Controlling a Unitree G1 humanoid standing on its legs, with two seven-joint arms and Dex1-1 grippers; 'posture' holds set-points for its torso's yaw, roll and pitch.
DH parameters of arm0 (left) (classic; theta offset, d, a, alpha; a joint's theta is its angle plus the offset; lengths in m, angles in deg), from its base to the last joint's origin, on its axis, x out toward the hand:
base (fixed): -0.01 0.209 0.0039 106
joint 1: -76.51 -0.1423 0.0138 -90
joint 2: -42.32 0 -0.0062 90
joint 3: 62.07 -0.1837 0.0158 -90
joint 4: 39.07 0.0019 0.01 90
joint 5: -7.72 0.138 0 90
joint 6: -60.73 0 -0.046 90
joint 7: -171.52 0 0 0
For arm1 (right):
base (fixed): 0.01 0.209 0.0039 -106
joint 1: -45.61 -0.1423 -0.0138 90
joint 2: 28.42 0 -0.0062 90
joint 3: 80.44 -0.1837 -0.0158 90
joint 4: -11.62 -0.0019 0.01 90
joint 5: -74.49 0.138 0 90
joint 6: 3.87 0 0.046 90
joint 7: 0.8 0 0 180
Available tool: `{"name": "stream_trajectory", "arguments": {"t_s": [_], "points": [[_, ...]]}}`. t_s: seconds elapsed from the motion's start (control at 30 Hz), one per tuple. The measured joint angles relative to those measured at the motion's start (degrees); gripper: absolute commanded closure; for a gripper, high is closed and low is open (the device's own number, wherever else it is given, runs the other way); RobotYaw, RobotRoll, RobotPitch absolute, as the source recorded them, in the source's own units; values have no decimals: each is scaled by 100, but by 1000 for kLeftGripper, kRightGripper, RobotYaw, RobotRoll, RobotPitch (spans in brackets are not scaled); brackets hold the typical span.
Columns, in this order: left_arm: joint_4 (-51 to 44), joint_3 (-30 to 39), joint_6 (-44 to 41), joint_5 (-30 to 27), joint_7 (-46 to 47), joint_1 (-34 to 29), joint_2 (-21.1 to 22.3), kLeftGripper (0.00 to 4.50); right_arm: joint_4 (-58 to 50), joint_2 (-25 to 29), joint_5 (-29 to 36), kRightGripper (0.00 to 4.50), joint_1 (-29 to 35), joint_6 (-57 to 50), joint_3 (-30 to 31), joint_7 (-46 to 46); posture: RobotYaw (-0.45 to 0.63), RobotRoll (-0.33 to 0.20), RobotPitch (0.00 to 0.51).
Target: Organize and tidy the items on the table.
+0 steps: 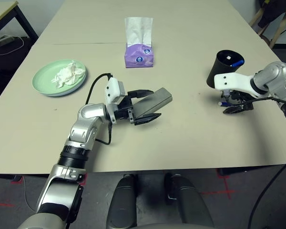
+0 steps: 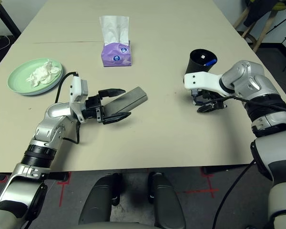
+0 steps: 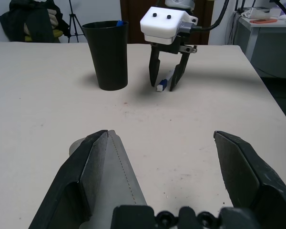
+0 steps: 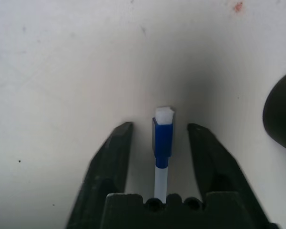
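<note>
My left gripper [image 1: 156,102] is open over the table [image 1: 190,143], left of centre. The grey oblong glasses case [image 1: 155,101] lies on the table below its fingers, partly under one finger [image 3: 93,167]. At the right, my right gripper [image 1: 227,107] points down and is open, its fingers straddling a blue-and-white pen [image 4: 162,138] that lies on the table without touching it. Just behind stands the black cup [image 1: 227,67] with a blue pen end inside. A crumpled white tissue [image 1: 66,74] lies on the pale green plate [image 1: 44,81] at the far left. No sunglasses are in view.
A purple tissue box [image 1: 138,53] with a white tissue sticking up stands at the back centre. A smaller table [image 1: 2,9] with black legs is off the far left corner. Chair legs [image 1: 276,28] show beyond the right edge.
</note>
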Motion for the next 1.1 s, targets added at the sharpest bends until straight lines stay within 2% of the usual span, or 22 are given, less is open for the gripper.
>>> {"name": "stream_trajectory", "arguments": {"t_s": [0.1,0.13,0.4,0.57,0.63,0.73,0.9,1.1], "points": [[-49,0,-3,0,1,-3,10,0,-37,-3,2,3971,0,-1,-8,-63,110,0,199],[-67,0,-4,0,1,-3,11,0,-68,-3,3,4199,0,-5,-8,-99,108,0,197],[-90,0,-6,8,12,5,16,0,-722,1,311,4203,64,-434,-276,-489,103,0,177],[-72,1,-6,14,12,58,18,0,-1935,-15,1374,4203,477,-1908,-999,-1043,97,0,169],[-67,10,-6,13,19,85,24,0,-2551,-135,1945,4203,729,-2707,-1451,-1004,88,0,166],[-46,11,-9,13,39,102,15,0,-3317,-562,2628,4203,1114,-3521,-2178,-390,76,0,165],[110,-7,15,39,18,106,12,0,-4186,-1359,3341,4203,1653,-3754,-3141,1032,62,0,162],[156,-12,82,47,-14,154,-19,0,-4456,-2401,3473,4203,1835,-2264,-3811,2859,59,0,154]]}}
